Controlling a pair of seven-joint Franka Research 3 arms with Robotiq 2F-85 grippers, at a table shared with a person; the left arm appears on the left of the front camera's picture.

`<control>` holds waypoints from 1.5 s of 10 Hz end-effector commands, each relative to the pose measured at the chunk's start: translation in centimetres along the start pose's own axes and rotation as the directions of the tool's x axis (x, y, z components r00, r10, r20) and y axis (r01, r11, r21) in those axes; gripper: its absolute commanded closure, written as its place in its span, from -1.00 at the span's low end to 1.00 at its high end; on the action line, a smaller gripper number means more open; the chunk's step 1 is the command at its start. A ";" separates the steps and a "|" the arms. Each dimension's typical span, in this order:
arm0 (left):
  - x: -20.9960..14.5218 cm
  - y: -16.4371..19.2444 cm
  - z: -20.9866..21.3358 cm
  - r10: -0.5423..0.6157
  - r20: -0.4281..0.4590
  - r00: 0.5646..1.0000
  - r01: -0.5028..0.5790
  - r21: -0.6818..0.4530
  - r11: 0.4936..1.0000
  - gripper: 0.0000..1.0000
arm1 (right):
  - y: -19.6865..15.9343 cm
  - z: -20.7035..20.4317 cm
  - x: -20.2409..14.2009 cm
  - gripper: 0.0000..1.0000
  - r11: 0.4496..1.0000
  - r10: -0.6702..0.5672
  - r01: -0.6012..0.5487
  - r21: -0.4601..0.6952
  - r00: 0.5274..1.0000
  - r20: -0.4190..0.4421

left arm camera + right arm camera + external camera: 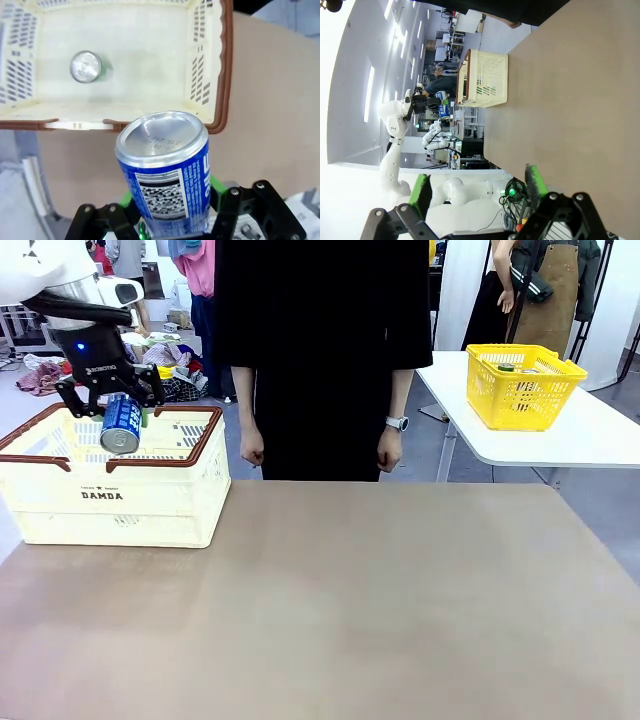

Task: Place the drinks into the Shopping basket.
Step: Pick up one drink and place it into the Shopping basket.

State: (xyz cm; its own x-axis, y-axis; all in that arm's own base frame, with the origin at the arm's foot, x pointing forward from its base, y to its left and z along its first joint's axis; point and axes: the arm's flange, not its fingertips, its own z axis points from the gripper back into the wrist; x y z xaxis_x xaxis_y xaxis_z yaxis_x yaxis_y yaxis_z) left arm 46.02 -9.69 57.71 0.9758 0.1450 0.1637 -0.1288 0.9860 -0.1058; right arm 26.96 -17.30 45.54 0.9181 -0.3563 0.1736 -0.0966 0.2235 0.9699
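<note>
My left gripper [122, 410] is shut on a blue drink can [121, 425] with white print, holding it tilted above the near side of the cream Shopping basket [110, 502]. In the left wrist view the blue can [165, 170] sits between my green-padded fingers [216, 187], silver top toward the camera, just outside the basket's brown rim [226, 65]. A green can [86, 67] stands upright on the basket floor. My right gripper [477, 187] stands open over the table with nothing between its fingers; farther off it sees the basket [482, 78].
A person [320, 350] in black stands at the far side, hands down by the table edge. A yellow mesh basket [522, 385] rests on a white side table at right. The brown tabletop [350, 600] is bare from the middle to the right.
</note>
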 end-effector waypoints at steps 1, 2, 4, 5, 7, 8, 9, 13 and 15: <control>-0.3 0.1 0.9 -0.062 0.028 0.998 0.061 0.029 0.998 1.00 | 0.2 0.0 0.2 -1.00 1.000 0.014 -0.014 0.020 1.000 0.009; -0.3 0.1 0.9 -0.062 0.028 0.998 0.061 0.029 0.998 1.00 | 0.2 0.0 0.2 -1.00 1.000 0.014 -0.014 0.020 1.000 0.009; -0.1 -0.2 0.2 -0.033 0.007 0.999 0.032 0.012 0.999 1.00 | 0.2 0.0 0.2 -1.00 1.000 0.014 -0.014 0.020 1.000 0.009; 2.7 0.1 -0.6 -0.136 0.040 0.990 0.132 0.104 0.986 1.00 | 0.2 0.0 0.2 -1.00 1.000 0.014 -0.014 0.020 1.000 0.009; 6.5 1.3 -1.6 -0.325 -0.058 0.944 0.330 0.135 0.934 1.00 | 0.2 0.0 0.2 -1.00 1.000 0.014 -0.014 0.020 1.000 0.009; 8.1 2.1 -1.9 -0.341 -0.043 0.939 0.344 0.122 0.931 1.00 | 0.2 0.0 0.2 -1.00 1.000 0.014 -0.014 0.020 1.000 0.009; 9.1 2.6 -2.5 -0.337 -0.010 0.941 0.336 0.104 0.936 1.00 | 0.2 0.0 0.2 -1.00 1.000 0.014 -0.014 0.020 1.000 0.009; 10.7 3.6 -6.0 -0.314 -0.020 0.949 0.314 0.005 0.949 1.00 | 0.2 0.0 0.2 -1.00 1.000 0.014 -0.014 0.020 1.000 0.009; 10.8 3.9 -8.2 -0.282 0.017 0.959 0.282 0.006 0.959 1.00 | 0.2 0.0 0.2 -1.00 1.000 0.014 -0.014 0.020 1.000 0.009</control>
State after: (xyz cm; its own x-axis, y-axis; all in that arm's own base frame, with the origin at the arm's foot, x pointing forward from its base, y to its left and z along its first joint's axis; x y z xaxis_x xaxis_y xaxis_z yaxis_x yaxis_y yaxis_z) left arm 57.70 -5.59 51.47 0.9764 -0.1449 0.1602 0.1531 0.9874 -0.0394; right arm 26.96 -17.31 45.55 0.9180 -0.3563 0.1739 -0.0969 0.2237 0.9698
